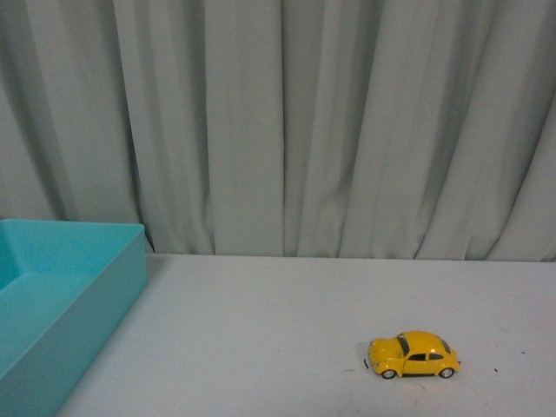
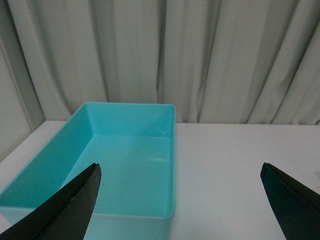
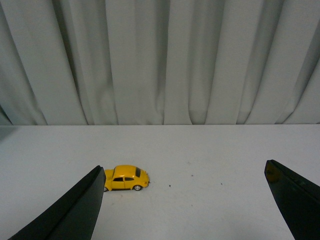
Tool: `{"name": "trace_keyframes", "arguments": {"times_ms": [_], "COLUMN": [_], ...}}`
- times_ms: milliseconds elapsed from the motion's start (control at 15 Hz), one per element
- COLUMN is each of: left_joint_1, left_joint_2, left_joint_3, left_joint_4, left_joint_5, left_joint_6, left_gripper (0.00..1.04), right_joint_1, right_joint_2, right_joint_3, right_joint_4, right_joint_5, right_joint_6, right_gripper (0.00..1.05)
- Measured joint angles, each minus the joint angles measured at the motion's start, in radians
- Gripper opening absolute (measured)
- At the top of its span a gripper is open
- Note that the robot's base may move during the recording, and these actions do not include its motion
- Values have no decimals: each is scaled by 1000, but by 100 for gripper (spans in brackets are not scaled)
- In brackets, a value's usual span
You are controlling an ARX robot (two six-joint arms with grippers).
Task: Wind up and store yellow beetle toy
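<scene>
On the white counter (image 1: 261,330), right of centre in the front view, the yellow beetle toy (image 1: 413,354) is standing on its wheels, side-on, well apart from the turquoise bin (image 1: 95,321) at the left. The left tool (image 2: 180,170) is hovering wide open over the bin's near end. The right tool (image 3: 185,167) is likewise gaping wide, with the toy sitting ahead of it near one finger, untouched. A grey curtain (image 1: 330,130) is hanging behind.

We note right gripper (image 3: 184,168) spread wide, holding nothing; yellow beetle toy (image 3: 126,178) upright on white table (image 3: 225,145), untouched; grey curtain (image 3: 160,60) behind table.
</scene>
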Motion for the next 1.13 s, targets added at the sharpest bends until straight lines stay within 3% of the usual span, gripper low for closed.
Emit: {"name": "trace_keyframes", "arguments": {"times_ms": [1131], "left_joint_1": [0], "left_joint_2": [0], "left_joint_3": [0], "left_joint_4": [0], "left_joint_5": [0], "left_joint_6": [0], "left_gripper": [98], "right_joint_1": [0], "right_joint_2": [0], "right_joint_3": [0], "right_joint_4": [0], "right_joint_5": [0], "right_joint_6": [0], "right_gripper": [98]}}
